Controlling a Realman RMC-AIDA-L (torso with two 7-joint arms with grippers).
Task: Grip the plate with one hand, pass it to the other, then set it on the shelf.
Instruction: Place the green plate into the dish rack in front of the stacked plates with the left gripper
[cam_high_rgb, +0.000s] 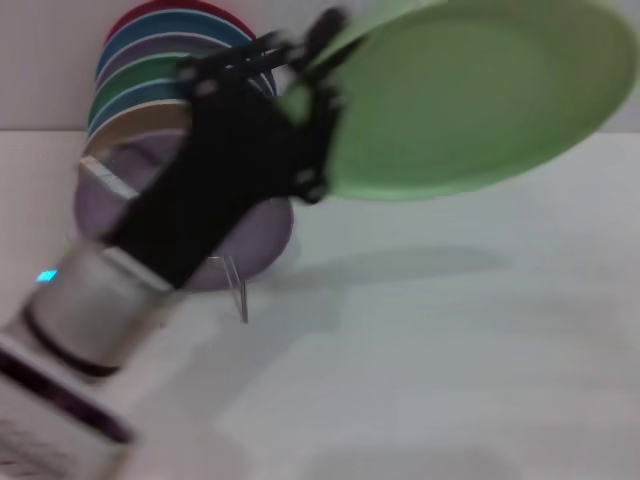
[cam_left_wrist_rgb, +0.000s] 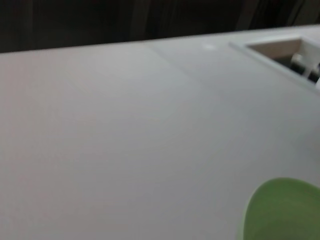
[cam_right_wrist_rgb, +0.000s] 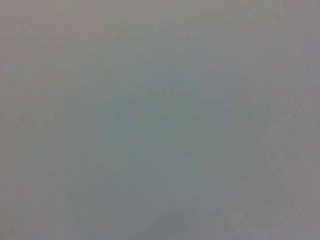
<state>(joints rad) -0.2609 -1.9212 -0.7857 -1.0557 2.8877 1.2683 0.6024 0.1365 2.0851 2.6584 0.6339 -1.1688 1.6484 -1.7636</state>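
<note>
head view: left gripper (cam_high_rgb: 305, 100) clamps the plate (cam_high_rgb: 470, 95) aloft

pale mint-green plate (cam_high_rgb: 470, 100): 1, held aloft | left gripper (cam_high_rgb: 305, 110): 1 | rod rack (cam_high_rgb: 232, 280): 1 | racked plates (cam_high_rgb: 165, 75): about six rims, exact count unclear | lilac plate (cam_high_rgb: 255, 240): 1

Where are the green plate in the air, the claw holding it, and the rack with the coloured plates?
plate (cam_high_rgb: 470, 100): head view, middle of its face.
left gripper (cam_high_rgb: 310, 120): head view, where its fingers clamp the plate's edge.
shelf (cam_high_rgb: 240, 290): head view, front rod loop below the lilac plate.
</note>
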